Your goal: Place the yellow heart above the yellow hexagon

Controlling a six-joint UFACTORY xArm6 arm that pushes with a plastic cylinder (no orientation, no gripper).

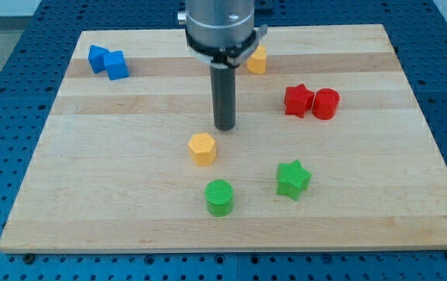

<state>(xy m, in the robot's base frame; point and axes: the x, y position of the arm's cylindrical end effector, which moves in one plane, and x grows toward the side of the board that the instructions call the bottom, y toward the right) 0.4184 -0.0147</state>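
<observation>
— Eight blocks on the wooden board [129,203], is that right?

— Yes, as I count them. I take the yellow hexagon [202,148] as my landmark, near the board's middle. My tip [225,127] stands just to the view's upper right of it, close but not touching.

— And your claw, open or closed?

— I carry no claw; I end in a plain dark rod, so nothing opens, closes or grips.

— Where is the yellow heart?

— The yellow heart [257,59] sits well toward the view's top and right of the hexagon, near the board's far edge. My arm's housing covers part of it, so I can only say it is probably the heart; its outline is not fully plain.

— The others?

— Below the hexagon lies the green cylinder [219,197], and the green star [293,179] to its lower right. Right of the hexagon and higher, the red star [298,100] touches the red cylinder [325,103]. Far to the upper left, two blue blocks [108,62] press together; their shapes I cannot make out.
</observation>
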